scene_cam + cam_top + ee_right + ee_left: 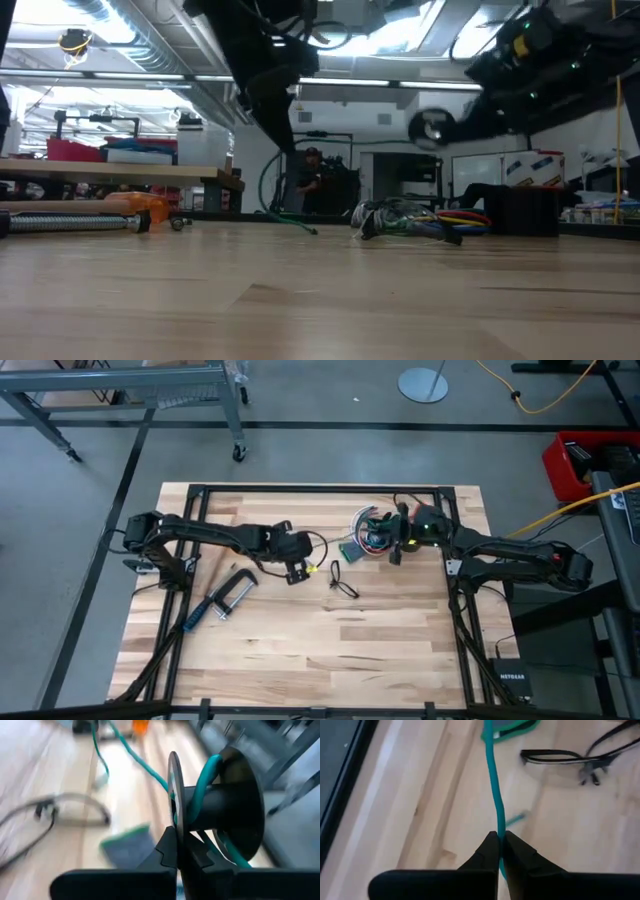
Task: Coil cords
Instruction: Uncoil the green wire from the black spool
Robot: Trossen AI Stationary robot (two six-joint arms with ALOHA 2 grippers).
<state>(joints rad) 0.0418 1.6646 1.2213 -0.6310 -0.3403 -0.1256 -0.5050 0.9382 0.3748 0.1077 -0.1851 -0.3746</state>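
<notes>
– Why does the clamp (pixel 222 598) lie out on the left of the table (pixel 300 660)?

– I'd say it's just out of the way; nothing touches it. Look beside it: the left gripper (pixel 498 836) hangs low over the wood, its fingers pinched tight on the cord (pixel 494 785).

– So that's where the cord is?

– One end, near its yellow piece (pixel 312 569). From there it runs across to the right, past the wire loops (pixel 570 762) lying flat on the boards.

– Why grip it so far from the other arm?

– To hold the line taut and guided, I think, so it winds neatly.

– And the bundle (pixel 372 532) of coloured wires?

– It sits close by at the back and isn't involved. Just by it, the right gripper (pixel 177 832) is closed on the thin flange of a reel (pixel 225 805), held up off the table. The cord already wraps its hub.
</notes>
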